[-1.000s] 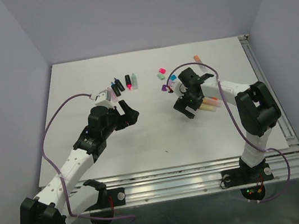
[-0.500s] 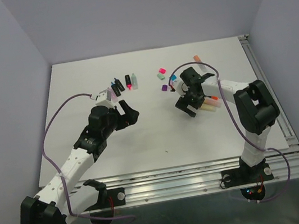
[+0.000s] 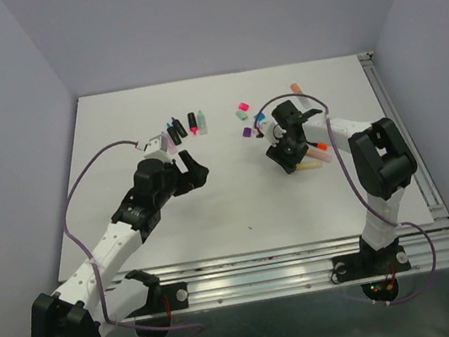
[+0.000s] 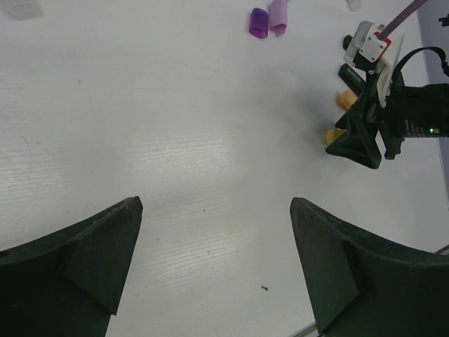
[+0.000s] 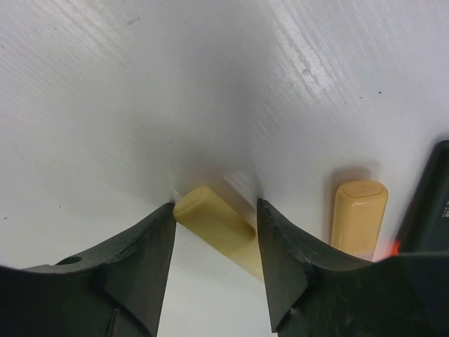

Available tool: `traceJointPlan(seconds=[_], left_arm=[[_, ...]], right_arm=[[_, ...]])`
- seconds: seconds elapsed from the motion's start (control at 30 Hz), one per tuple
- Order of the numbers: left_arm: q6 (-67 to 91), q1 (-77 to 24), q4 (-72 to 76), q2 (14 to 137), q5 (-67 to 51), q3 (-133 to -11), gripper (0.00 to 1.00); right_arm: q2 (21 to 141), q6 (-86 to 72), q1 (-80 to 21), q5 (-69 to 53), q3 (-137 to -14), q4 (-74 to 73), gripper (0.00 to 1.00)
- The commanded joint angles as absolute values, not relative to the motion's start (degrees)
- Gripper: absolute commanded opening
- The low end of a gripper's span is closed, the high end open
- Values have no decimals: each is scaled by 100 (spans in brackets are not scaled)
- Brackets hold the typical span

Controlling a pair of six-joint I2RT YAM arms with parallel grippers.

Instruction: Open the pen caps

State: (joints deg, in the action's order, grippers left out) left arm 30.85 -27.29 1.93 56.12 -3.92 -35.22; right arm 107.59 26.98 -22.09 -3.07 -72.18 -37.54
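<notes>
Left tool (image 3: 189, 170) is held over the table (image 3: 239, 209), left of centre. Its 2 fingers (image 4: 84, 270) are spread wide apart and nothing is gripped.

Right tool (image 3: 286, 161) is lowered onto the table, right of centre. In the right wrist view its 2 fingers (image 5: 137, 263) are placed on either side of the rounded end of a pale yellow pen (image 5: 210, 221), which lies flat on the table. Whether the pen is squeezed or only straddled cannot be told.

A yellow-orange pen (image 5: 358, 210) is seen just beside it on the right, clear of the fingers. A black barrel (image 5: 429, 203) is cut off at the frame edge further right.

Loose caps are scattered on the table behind the right tool:
- pink cap (image 3: 242, 107)
- green cap (image 3: 242, 115), just beside the pink cap
- blue cap (image 3: 261, 116)
- purple cap (image 3: 247, 131)

In the left wrist view a lilac cap (image 4: 279, 15) is seen just beside the purple one.

A row of pens (image 3: 192, 121), mostly dark-barrelled, is laid out behind the left tool, apart from it and well apart from the caps' side of the table.
</notes>
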Motion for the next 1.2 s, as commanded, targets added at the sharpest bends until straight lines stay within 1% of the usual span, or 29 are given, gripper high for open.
traceJointPlan(seconds=[0.0, 0.23, 0.3, 0.37, 0.47, 0.63, 0.73, 0.77, 0.87, 0.97, 1.07, 1.13, 1.17], left_arm=[[2953, -2751, 387, 5520, -360, -3524, 99], [2971, -2751, 413, 5458, -413, -3498, 99], [2971, -2751, 404, 5449, -413, -3481, 99], [2979, -2751, 413, 5432, -430, -3472, 99], [2971, -2760, 413, 5388, -431, -3463, 99], [2971, -2769, 422, 5335, -396, -3463, 99], [2971, -2760, 422, 5361, -387, -3472, 99], [2971, -2768, 422, 5361, -387, -3472, 99], [2971, -2769, 422, 5388, -396, -3463, 99], [2953, -2769, 431, 5379, -448, -3472, 99], [2883, -2786, 632, 5283, -772, -3428, 99], [2830, -2812, 764, 5186, -1132, -3340, 99], [2830, -2812, 834, 5151, -1264, -3305, 99]], right_arm=[[10750, 2628, -2153, -370, -7199, -3779, 55], [10679, 2435, -2092, -89, -6944, -3595, 53], [10705, 2400, -2039, -35, -6891, -3568, 55], [10714, 2391, -1978, 166, -6829, -3429, 63], [10714, 2469, -1960, 281, -6706, -3349, 62], [10731, 2593, -1942, 36, -6644, -3322, 52], [10793, 2584, -1951, -130, -6680, -3322, 42], [10810, 2575, -1951, -149, -6680, -3305, 41], [10837, 2479, -1942, -228, -6688, -3243, 30], [10723, 2294, -1951, -281, -6750, -3129, 23], [10302, 1970, -1951, -587, -6697, -2849, 1], [9829, 1487, -2003, -1095, -6575, -2481, 1], [9826, 1268, -2004, -1229, -6461, -2244, 1]])
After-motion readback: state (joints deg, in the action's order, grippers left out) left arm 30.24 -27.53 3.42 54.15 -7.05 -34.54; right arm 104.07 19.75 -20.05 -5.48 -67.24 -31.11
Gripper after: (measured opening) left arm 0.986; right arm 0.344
